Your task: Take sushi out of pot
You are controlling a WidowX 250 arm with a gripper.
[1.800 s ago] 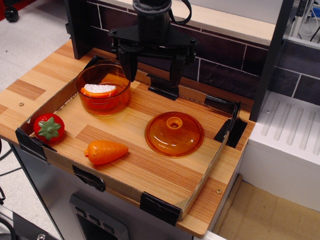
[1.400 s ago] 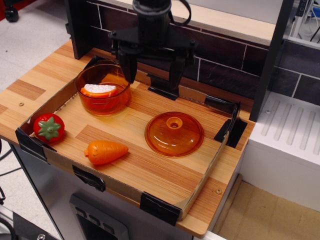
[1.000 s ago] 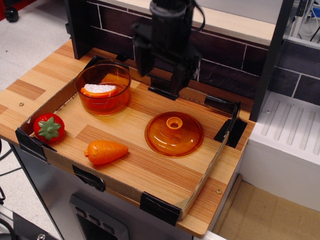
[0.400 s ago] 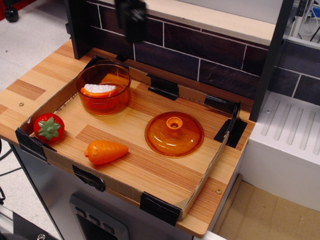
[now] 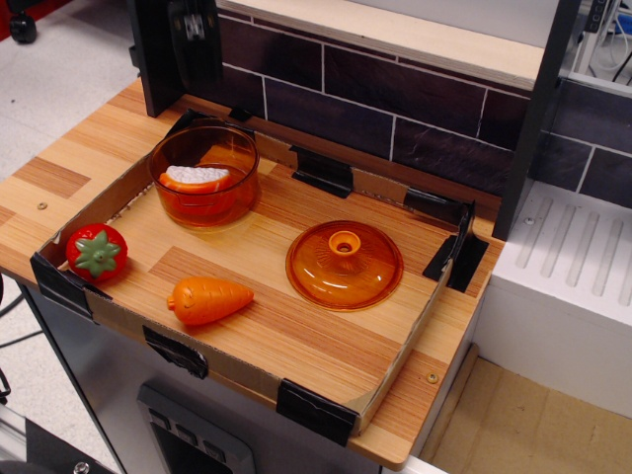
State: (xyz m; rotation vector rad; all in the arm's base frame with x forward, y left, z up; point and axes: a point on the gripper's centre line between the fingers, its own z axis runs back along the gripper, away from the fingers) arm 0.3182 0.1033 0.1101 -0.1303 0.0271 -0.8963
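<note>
The translucent orange pot (image 5: 204, 197) stands at the back left of the wooden tray. The sushi (image 5: 196, 179), orange with a white bumpy top, lies inside the pot. My gripper (image 5: 194, 44) is a dark, blurred shape high at the top left. It is above and behind the pot, in front of a black post, and well clear of the pot. Its fingers are not distinguishable, and nothing shows in them.
The domed orange lid (image 5: 344, 264) with a knob lies right of centre. An all-orange toy carrot (image 5: 208, 299) lies near the front, and a red strawberry (image 5: 97, 251) sits at the front left. A low cardboard rim (image 5: 395, 370) edges the tray. A dark brick wall (image 5: 395, 109) stands behind.
My gripper rose from the back centre, right of the pot, with its fingers spread, and swung up and left to the top left corner. The sushi, pot, lid and toys have not moved.
</note>
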